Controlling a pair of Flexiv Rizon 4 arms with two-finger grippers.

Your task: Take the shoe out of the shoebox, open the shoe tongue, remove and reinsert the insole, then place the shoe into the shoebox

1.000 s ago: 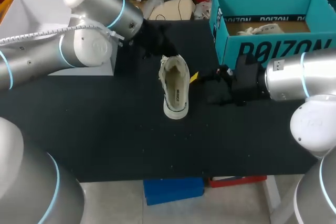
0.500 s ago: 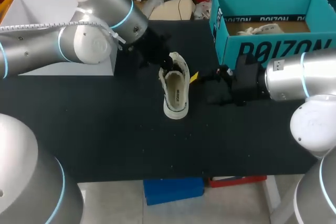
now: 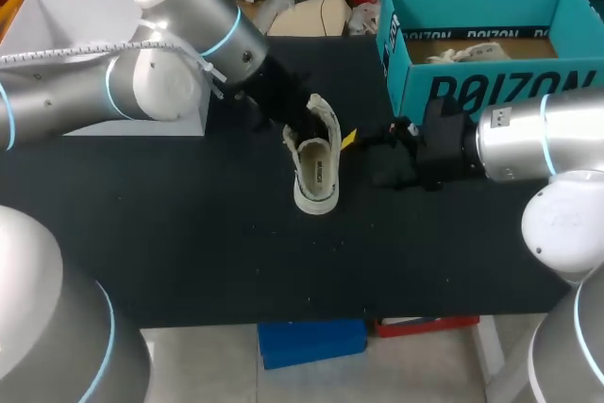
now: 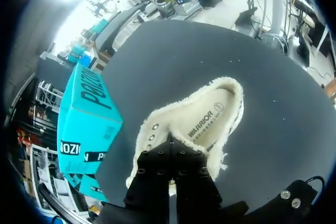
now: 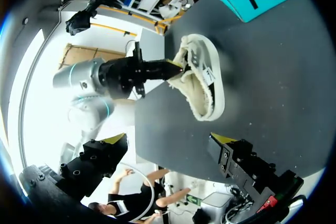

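Note:
A cream shoe (image 3: 317,165) with fleecy lining lies mid-table, its heel toward the table's front. My left gripper (image 3: 302,123) is shut, and its tips press into the shoe's far end by the tongue. In the left wrist view the shut gripper (image 4: 170,148) meets the lining of the shoe (image 4: 202,121) beside the eyelets. My right gripper (image 3: 363,146) stands open just right of the shoe, touching nothing. In the right wrist view this gripper (image 5: 168,140) is spread wide, with the shoe (image 5: 203,85) ahead of it and the left gripper (image 5: 175,67) at the shoe's upper edge. The teal shoebox (image 3: 491,92) stands at the back right.
Another pale shoe (image 3: 472,52) lies inside the shoebox. A white box (image 3: 47,25) stands at the back left, behind my left arm. The shoebox also shows beside the shoe in the left wrist view (image 4: 86,114). Bare black tabletop (image 3: 236,252) lies in front of the shoe.
My left gripper came down and right from behind the shoe into its far end, and the tongue end shifted and tilted. The right arm has kept still.

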